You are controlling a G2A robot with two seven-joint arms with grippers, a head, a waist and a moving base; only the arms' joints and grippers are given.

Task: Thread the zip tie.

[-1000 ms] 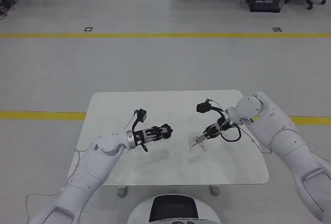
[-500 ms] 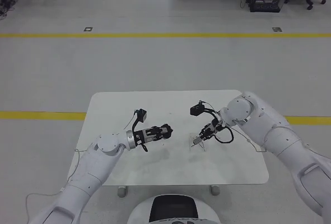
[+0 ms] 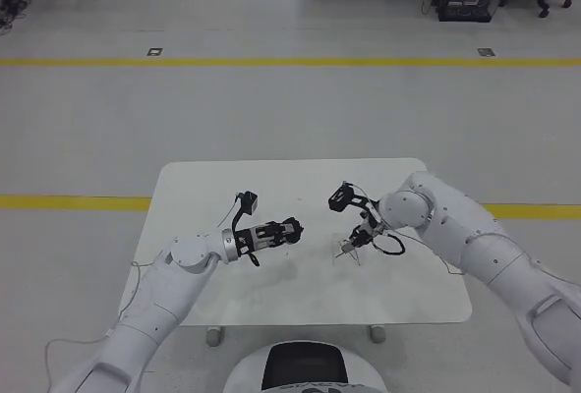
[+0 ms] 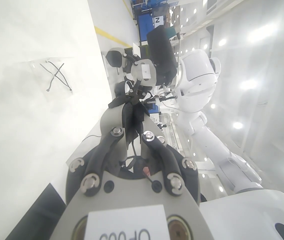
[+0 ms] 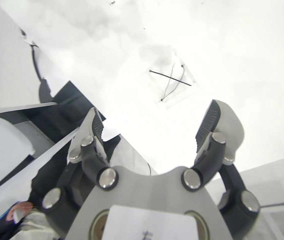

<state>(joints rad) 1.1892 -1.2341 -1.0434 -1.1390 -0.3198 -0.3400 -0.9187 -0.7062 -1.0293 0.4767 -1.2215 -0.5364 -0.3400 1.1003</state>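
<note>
On the surface (image 3: 398, 285), crossed black zip ties (image 5: 171, 81) lie on a clear sheet (image 5: 180, 94), right gripper (image 5: 154, 112) close by with jaws wide, left gripper (image 4: 130, 101) farther off, jaws pressed together.

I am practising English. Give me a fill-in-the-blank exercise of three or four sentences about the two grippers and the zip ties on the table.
1. The right gripper, near the zip ties, has its jaws ___.
2. The left gripper has its jaws ___.
3. The zip ties cross each other like the letter ___.
4. They lie on a table whose colour is ___.

Missing words: open; shut; X; white.
</note>
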